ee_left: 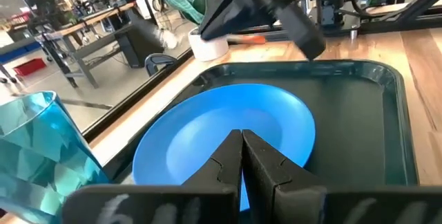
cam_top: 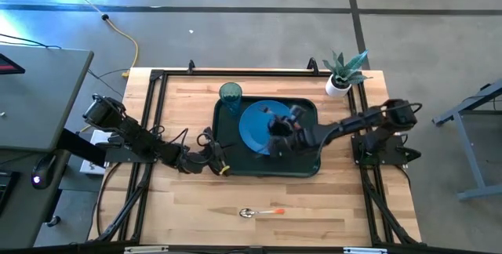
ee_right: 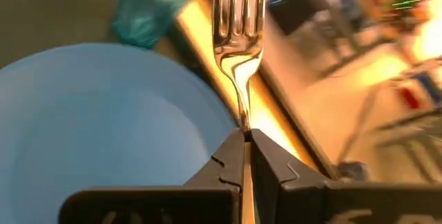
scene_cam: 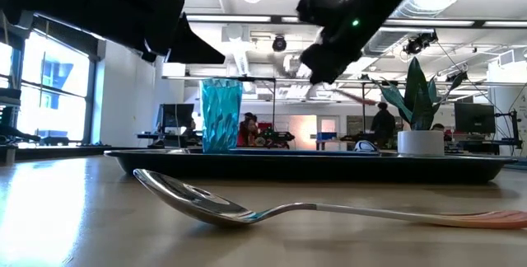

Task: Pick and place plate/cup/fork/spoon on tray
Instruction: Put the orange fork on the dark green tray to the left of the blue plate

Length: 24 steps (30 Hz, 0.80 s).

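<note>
The dark tray point(cam_top: 310, 164) lies mid-table with the blue plate point(cam_top: 255, 125) on it and the teal cup point(cam_top: 230, 93) standing at its far left corner. The spoon point(cam_top: 259, 212) lies on the wood near the table's front edge, bowl to the left. My right gripper point(cam_top: 274, 136) hangs over the plate, shut on the fork point(ee_right: 238, 16). My left gripper point(cam_top: 222, 168) is shut and empty by the tray's near left corner, pointing across the plate point(ee_left: 228, 127). My right gripper pinches the fork's thin metal stem point(ee_right: 242, 110) just behind the tines, between its two fingertips. The fork lies along the fingers and its tines stick out past them. The fork is lifted clear, above the plate's edge point(ee_right: 207, 106). The handle shows behind the fingers.
A white pot with a green plant point(cam_top: 339, 81) stands at the table's far right corner. Black frame rails run along the table's left and right edges. Bare wood lies in front of the tray around the spoon point(scene_cam: 247, 209).
</note>
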Each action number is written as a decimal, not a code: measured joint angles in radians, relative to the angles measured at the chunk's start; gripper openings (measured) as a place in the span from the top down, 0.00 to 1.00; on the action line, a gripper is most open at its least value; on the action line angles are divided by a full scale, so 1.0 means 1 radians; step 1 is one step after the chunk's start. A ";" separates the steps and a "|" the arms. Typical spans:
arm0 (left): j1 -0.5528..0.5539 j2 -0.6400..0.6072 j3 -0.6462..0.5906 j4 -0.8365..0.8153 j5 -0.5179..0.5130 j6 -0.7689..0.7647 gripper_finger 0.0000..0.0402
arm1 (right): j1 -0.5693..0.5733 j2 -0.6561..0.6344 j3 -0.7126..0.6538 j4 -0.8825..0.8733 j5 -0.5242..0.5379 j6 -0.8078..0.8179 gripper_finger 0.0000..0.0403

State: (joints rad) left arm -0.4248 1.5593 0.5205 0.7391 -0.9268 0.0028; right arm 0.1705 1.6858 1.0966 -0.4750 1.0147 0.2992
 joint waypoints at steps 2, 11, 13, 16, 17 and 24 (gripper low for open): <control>0.000 0.000 0.000 0.000 0.000 -0.003 1.00 | 0.048 0.000 0.000 -0.066 0.098 0.102 1.00; 0.013 0.000 0.000 0.027 0.024 -0.072 1.00 | 0.224 0.048 0.000 -0.153 0.284 0.307 1.00; 0.027 0.000 0.000 0.032 0.097 -0.080 1.00 | 0.256 0.072 0.000 -0.156 0.287 0.307 1.00; 0.050 0.000 0.000 0.038 0.257 -0.096 1.00 | 0.289 0.111 0.000 -0.150 0.304 0.319 1.00; 0.056 0.000 0.000 0.044 0.297 -0.109 1.00 | 0.296 0.122 0.000 -0.147 0.304 0.335 1.00; 0.071 0.000 0.009 0.122 0.260 -0.099 0.97 | 0.297 0.187 0.000 -0.037 0.286 0.344 1.00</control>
State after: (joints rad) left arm -0.3537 1.5593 0.5298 0.8607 -0.6668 -0.0959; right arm 0.4675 1.8732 1.0969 -0.5119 1.3010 0.6435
